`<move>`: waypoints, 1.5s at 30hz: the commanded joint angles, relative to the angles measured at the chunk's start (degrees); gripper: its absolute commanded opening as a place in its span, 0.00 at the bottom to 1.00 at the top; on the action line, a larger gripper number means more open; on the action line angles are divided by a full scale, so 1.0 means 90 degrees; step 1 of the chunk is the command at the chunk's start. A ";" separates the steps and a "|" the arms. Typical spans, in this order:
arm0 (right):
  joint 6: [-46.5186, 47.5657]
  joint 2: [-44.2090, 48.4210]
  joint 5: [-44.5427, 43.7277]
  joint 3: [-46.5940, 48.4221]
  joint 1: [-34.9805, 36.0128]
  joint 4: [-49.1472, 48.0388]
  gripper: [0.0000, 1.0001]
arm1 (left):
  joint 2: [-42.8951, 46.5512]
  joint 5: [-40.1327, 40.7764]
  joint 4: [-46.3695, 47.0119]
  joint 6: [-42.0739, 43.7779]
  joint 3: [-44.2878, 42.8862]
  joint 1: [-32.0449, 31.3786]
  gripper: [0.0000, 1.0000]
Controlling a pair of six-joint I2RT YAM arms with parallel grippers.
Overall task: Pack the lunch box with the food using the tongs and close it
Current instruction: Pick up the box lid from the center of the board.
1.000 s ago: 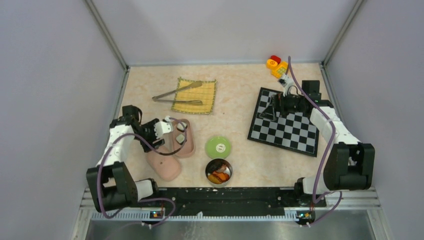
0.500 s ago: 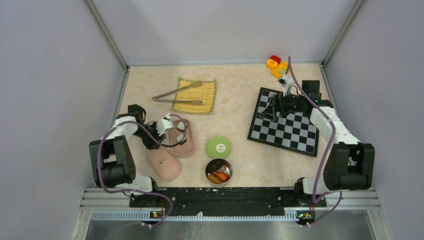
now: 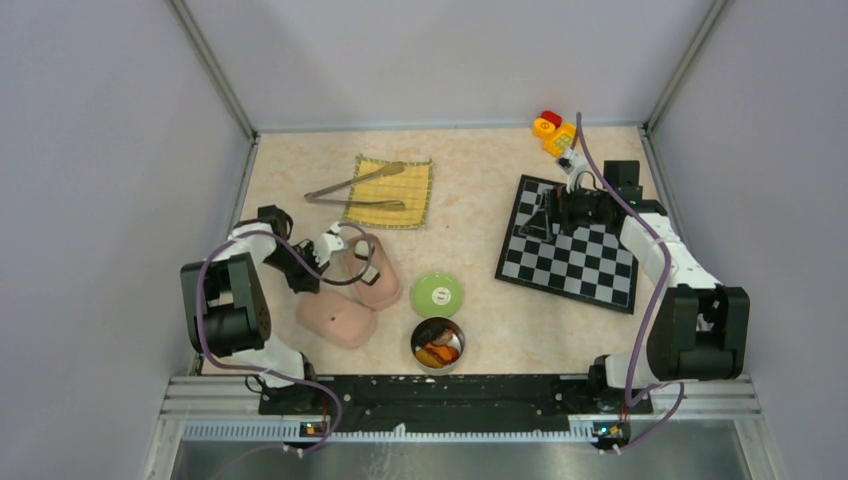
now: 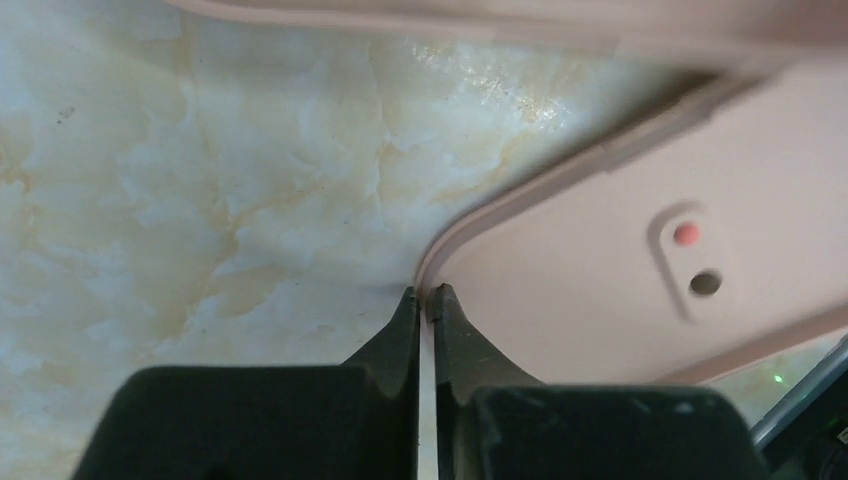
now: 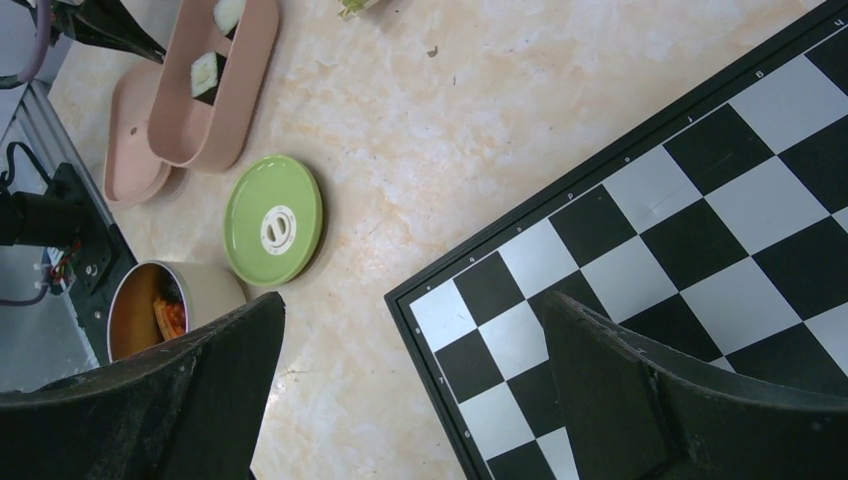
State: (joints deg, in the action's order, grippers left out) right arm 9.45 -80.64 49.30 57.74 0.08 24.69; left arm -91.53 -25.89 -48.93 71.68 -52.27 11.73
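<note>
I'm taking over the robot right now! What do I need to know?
Left gripper: shut at the rim of the pink lid.
Right gripper: open above the chessboard.
Tongs: lying on the yellow mat, not picked up.
Lunch box: open, sushi rolls inside; other food in the round tin.
Left to do: tong the rest in, close the box.

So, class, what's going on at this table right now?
The left gripper is shut at the rim of the pink lid, which lies flat beside the open lunch box. The tongs rest on the yellow mat, unused. The right gripper hangs open over the chessboard.
</note>
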 commanded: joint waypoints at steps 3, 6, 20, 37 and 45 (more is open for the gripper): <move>-0.0151 0.0258 0.0303 -0.0145 -0.0048 -0.0546 0.97 | 0.0360 -0.0114 -0.0247 0.0327 -0.0099 0.0035 0.00; -0.0305 0.0324 0.0353 -0.0213 0.0219 -0.0719 0.97 | 0.0967 -0.0256 -0.0603 0.0615 -0.0097 0.0035 0.00; -0.1349 0.0268 0.0601 -0.0106 0.1372 -0.1754 0.96 | 0.2274 -0.1451 -0.1303 0.0640 -0.0610 -0.0020 0.00; -0.4245 -0.2482 0.0985 0.1011 0.4218 -0.5998 0.94 | 0.2948 -0.1642 -0.1240 0.0756 -0.0432 -0.0284 0.00; -0.6191 -0.3846 0.0896 0.1212 0.4810 -0.8803 0.84 | 0.3012 -0.1730 -0.1278 0.0829 -0.0411 -0.0316 0.00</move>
State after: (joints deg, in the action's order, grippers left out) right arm -37.76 -111.07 57.93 65.06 41.71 -38.24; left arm -65.73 -38.41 -59.29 77.97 -56.03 9.23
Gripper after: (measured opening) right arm 0.858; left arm 0.004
